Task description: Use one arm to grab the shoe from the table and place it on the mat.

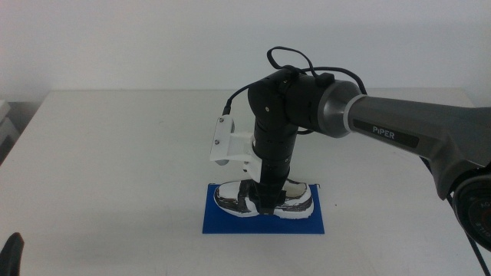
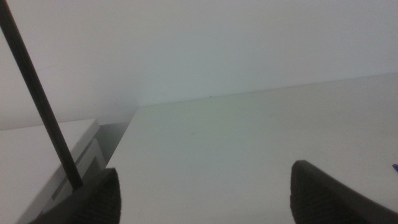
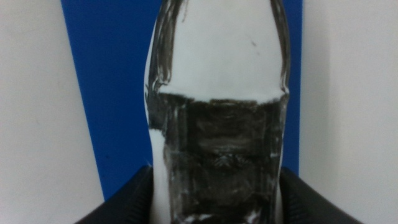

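Note:
The shoe [image 1: 295, 201], white with black patches, lies flat on the blue mat [image 1: 222, 221] near the table's [image 1: 115, 153] front middle. My right arm comes in from the right and points straight down; its gripper [image 1: 265, 198] is at the shoe's middle. In the right wrist view the shoe [image 3: 217, 68] fills the gap between the two dark jaws of the right gripper [image 3: 216, 186], which press on its sides, with the mat [image 3: 106, 81] under it. My left gripper [image 1: 11, 249] waits at the bottom left corner, and it [image 2: 205, 180] is open and empty.
The white table [image 2: 249, 137] stretches bare around the mat. Its left edge meets a pale shelf unit [image 2: 43, 155] beside the table. A black cable [image 1: 288, 55] loops above the right arm's wrist.

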